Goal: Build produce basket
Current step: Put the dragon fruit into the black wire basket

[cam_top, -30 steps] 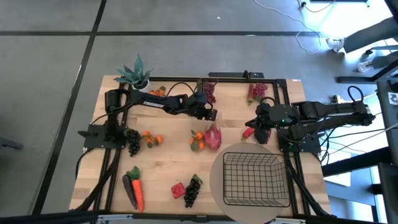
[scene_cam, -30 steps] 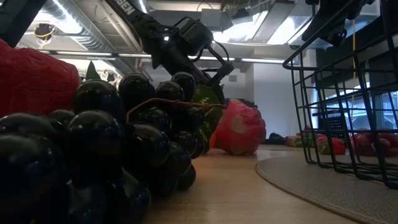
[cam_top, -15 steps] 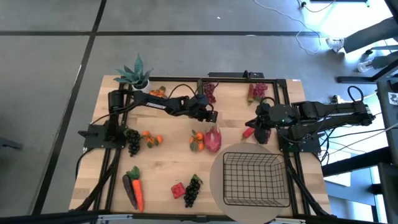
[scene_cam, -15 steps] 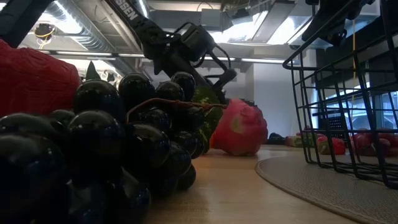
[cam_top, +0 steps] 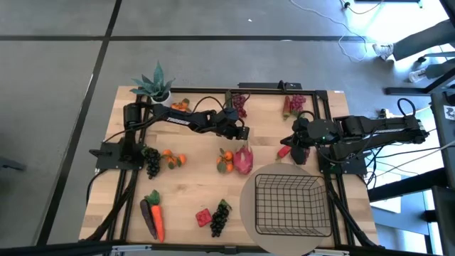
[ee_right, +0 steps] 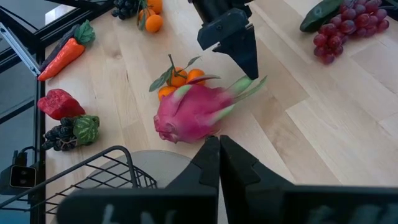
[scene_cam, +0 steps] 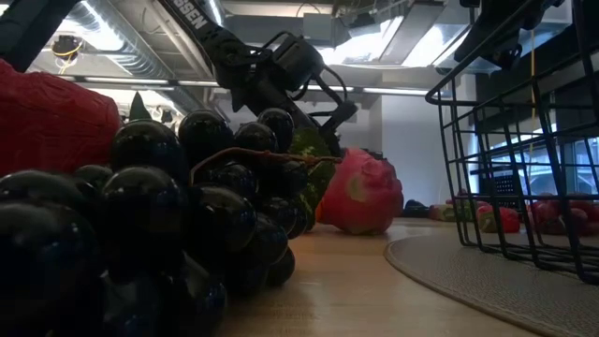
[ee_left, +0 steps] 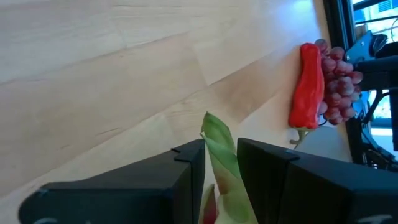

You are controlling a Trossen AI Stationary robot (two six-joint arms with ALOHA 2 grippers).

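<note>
The pink dragon fruit (cam_top: pixel 244 158) lies at mid-table, next to a bunch of tangerines (cam_top: pixel 225 160). My left gripper (cam_top: pixel 242 134) stands just beyond the fruit's far end and is part open around one of its green leaves. The black wire basket (cam_top: pixel 288 205) stands on a round beige mat (cam_top: pixel 249 213) at the near right. My right gripper (ee_right: pixel 219 146) hangs shut and empty at the right, above the mat's far edge. More produce lies scattered over the table. My left gripper has the tip of a green leaf (ee_left: pixel 217 134) at the dragon fruit's far end between its two part-open fingers (ee_right: pixel 245 62). The fingers slant down from the table's far left side. The fruit's pink body (scene_cam: pixel 360 192) seems to rest on the table, below and nearer than the fingers.
Dark grapes (cam_top: pixel 220 217) and a red strawberry (cam_top: pixel 203 217) lie near the front edge, carrot and eggplant (cam_top: pixel 151 213) at the front left. Red grapes with a chili (ee_left: pixel 306 87) lie at the far right, purple grapes (cam_top: pixel 239 104) at the far middle. A potted plant (cam_top: pixel 154 85) stands far left.
My left arm's wrist has shifted a little while the gripper stays part open around the leaf. The dragon fruit stays about where it was.
</note>
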